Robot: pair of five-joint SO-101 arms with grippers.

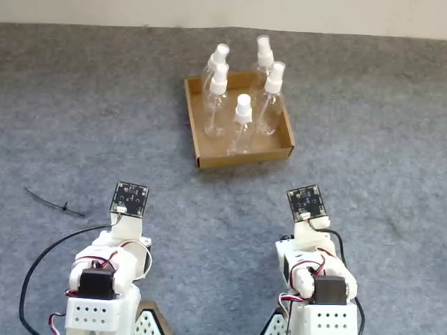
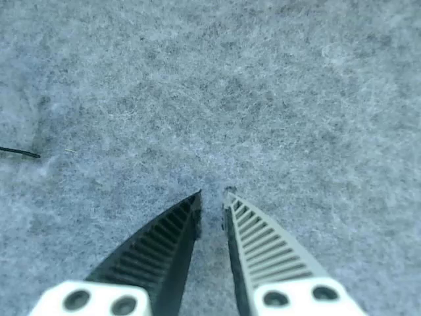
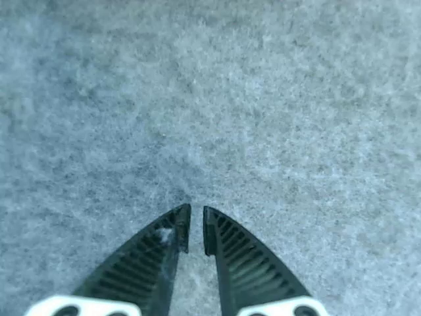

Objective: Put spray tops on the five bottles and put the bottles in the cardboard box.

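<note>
Grippers nearly closed and empty: your left gripper (image 2: 212,199) and right gripper (image 3: 196,216) hang back over the counter (image 1: 84,112), likely because all five sprayer-topped bottles (image 1: 242,120) stand inside the cardboard box (image 1: 241,160).

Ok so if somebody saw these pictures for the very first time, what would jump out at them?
The cardboard box at the far middle of the grey felt table stands out, with five clear bottles standing in it, each wearing a white spray top. Nearer the camera both arms sit folded back, the left end effector and right end effector shut and empty. A black cable tie lies at the left.
</note>
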